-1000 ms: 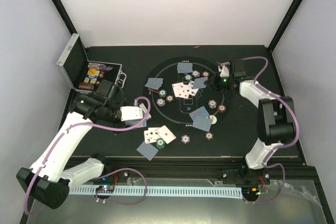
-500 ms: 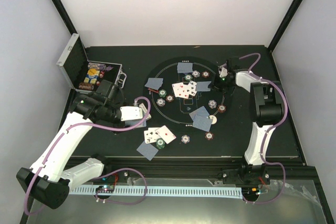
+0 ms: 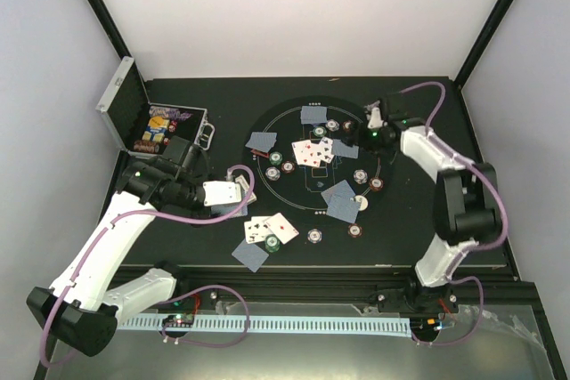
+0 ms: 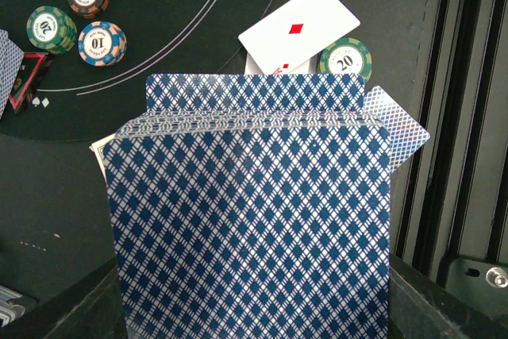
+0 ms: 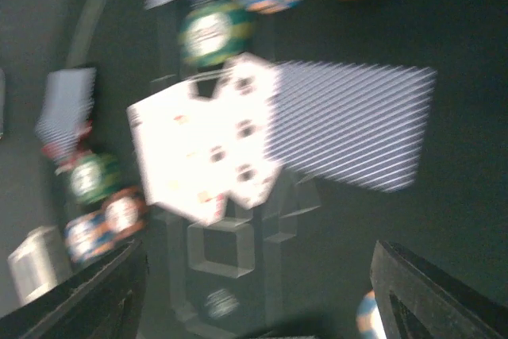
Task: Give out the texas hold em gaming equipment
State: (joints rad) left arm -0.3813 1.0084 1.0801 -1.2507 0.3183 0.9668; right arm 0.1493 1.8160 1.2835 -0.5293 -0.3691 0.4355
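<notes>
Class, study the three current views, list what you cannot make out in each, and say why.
- Left wrist view: the deck of cards fills most of the frame and hides whatever lies beneath it. Its faces are turned away.
- Right wrist view: motion blur makes the ranks of the face-up cards unreadable.
- Top view: the values on the poker chips and the contents of the silver case are too small to read.

Both arms (image 3: 100,249) wear white shells, black joints, looping purple cables (image 3: 210,288).
</notes>
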